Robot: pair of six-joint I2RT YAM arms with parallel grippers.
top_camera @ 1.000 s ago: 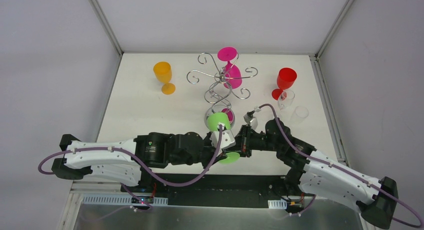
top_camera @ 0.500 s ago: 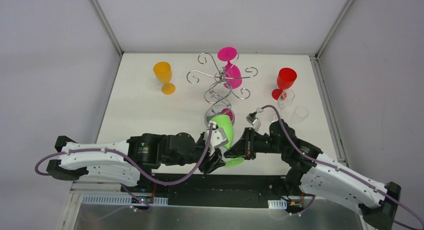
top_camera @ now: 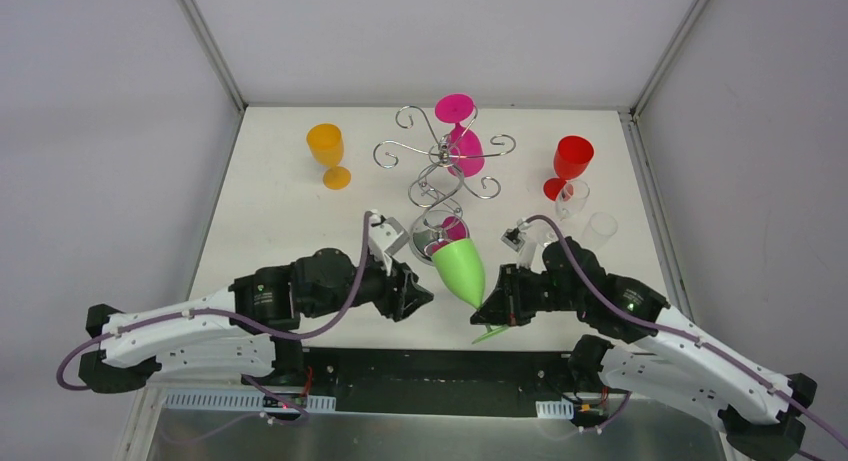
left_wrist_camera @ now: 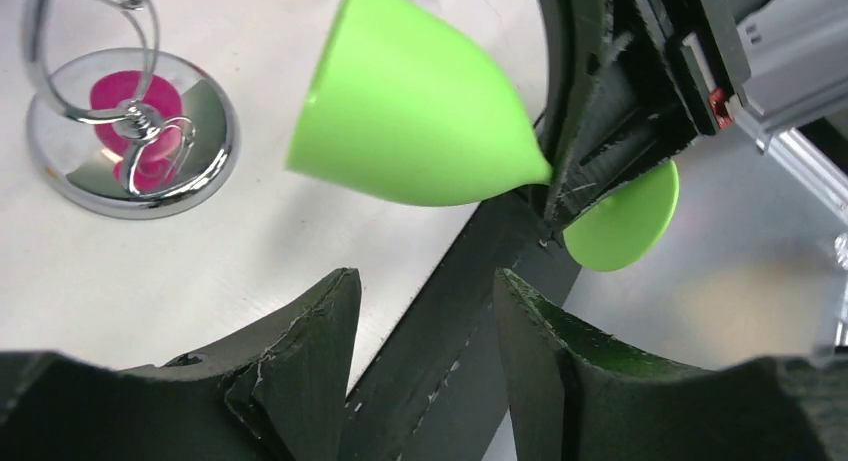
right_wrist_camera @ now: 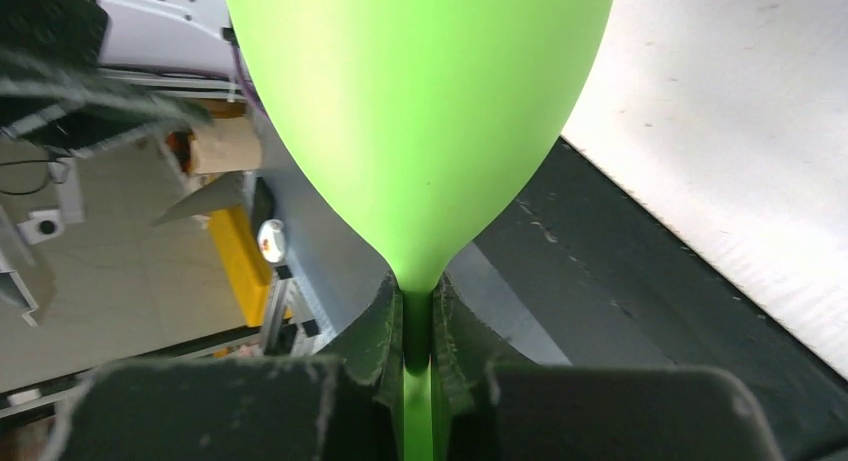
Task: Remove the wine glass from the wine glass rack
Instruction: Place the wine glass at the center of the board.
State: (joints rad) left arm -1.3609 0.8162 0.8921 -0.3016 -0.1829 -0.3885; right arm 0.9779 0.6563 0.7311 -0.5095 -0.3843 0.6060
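The green wine glass [top_camera: 461,269] lies tilted above the table's near edge, off the wine glass rack [top_camera: 440,163]. Its bowl points toward the rack's mirrored base [top_camera: 425,243]. My right gripper [top_camera: 495,311] is shut on its stem; the right wrist view shows the bowl [right_wrist_camera: 420,111] and the stem pinched in that gripper [right_wrist_camera: 418,326]. My left gripper [top_camera: 422,296] is open and empty just left of the glass. In the left wrist view it [left_wrist_camera: 425,306] sits below the bowl [left_wrist_camera: 420,121] and the foot [left_wrist_camera: 622,216]. A pink glass [top_camera: 462,146] hangs on the rack.
An orange glass [top_camera: 328,153] stands at the back left and a red glass [top_camera: 570,163] at the back right. Two clear glasses [top_camera: 573,197] [top_camera: 602,228] stand near the right edge. The black table edge [left_wrist_camera: 470,281] runs under my left gripper.
My left gripper let go of the green glass and drew back to the left, open. My right gripper kept the stem and tipped the glass over, bowl toward the rack base.
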